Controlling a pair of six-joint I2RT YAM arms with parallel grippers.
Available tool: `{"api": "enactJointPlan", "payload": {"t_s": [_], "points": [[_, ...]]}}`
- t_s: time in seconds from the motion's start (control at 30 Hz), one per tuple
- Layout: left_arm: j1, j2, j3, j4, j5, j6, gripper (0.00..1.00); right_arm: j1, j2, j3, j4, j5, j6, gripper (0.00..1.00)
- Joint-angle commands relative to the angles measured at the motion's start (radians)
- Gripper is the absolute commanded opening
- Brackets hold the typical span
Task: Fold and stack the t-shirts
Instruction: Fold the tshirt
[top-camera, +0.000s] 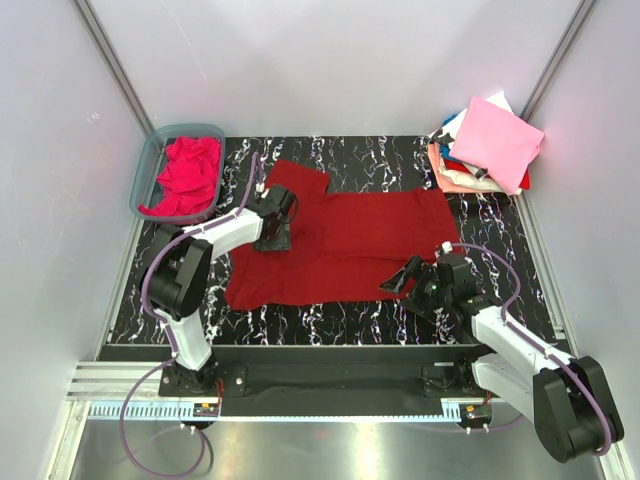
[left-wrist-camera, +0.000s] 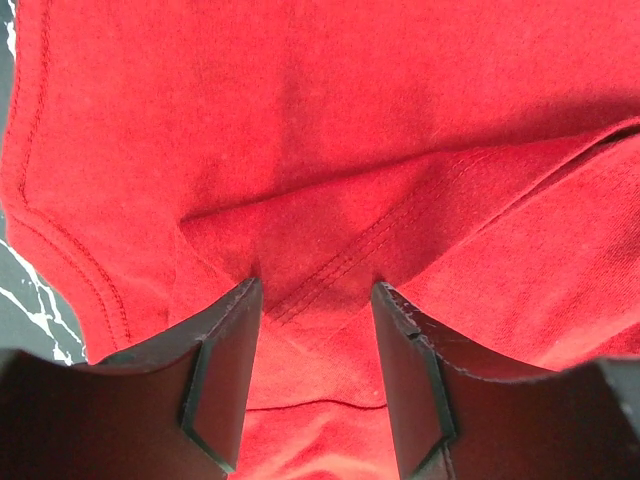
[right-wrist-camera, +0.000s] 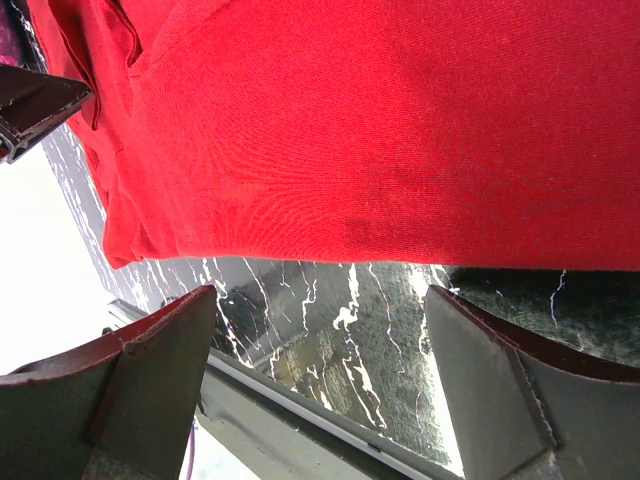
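Two grippers to report. Left one first? (Operator)

Left gripper (left-wrist-camera: 315, 290): jaws about half closed, pressed down onto the crimson t-shirt (top-camera: 340, 250) near its collar end. A raised fold of the cloth, with a stitched seam, lies between the two fingers. (Technician)

Right one? (Operator)

Right gripper (right-wrist-camera: 320, 300): jaws spread wide, nothing between them. It hovers over the marbled table (top-camera: 330, 320) just beside the shirt's near edge, apart from the cloth. (Technician)

Position of the garments? (Operator)

Crimson t-shirt: spread flat at the middle of the table, one sleeve toward the far side. Magenta t-shirt (top-camera: 190, 175): crumpled inside the plastic tub (top-camera: 145, 175) at far left. Folded t-shirts (top-camera: 470, 175): stacked at the far right corner, the pale pink t-shirt (top-camera: 495, 140) on top. (Technician)
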Motion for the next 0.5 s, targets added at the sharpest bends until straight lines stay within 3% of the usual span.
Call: {"api": "enactJointPlan", "payload": {"t_s": [0.0,0.33,0.43,0.47], "points": [[-0.002,0.014,-0.004,0.046,-0.037,0.018,0.53,0.009,0.003,0.038,0.046,-0.005,-0.005,0.93],[-0.002,0.027,-0.020,0.058,-0.041,0.020,0.44,0.008,0.010,0.040,0.047,-0.008,-0.005,0.92],[-0.002,0.028,-0.021,0.058,-0.047,0.021,0.30,0.009,0.010,0.040,0.046,-0.008,-0.006,0.92],[-0.002,0.027,-0.021,0.056,-0.050,0.021,0.30,0.008,0.010,0.040,0.046,-0.008,-0.005,0.92]]}}
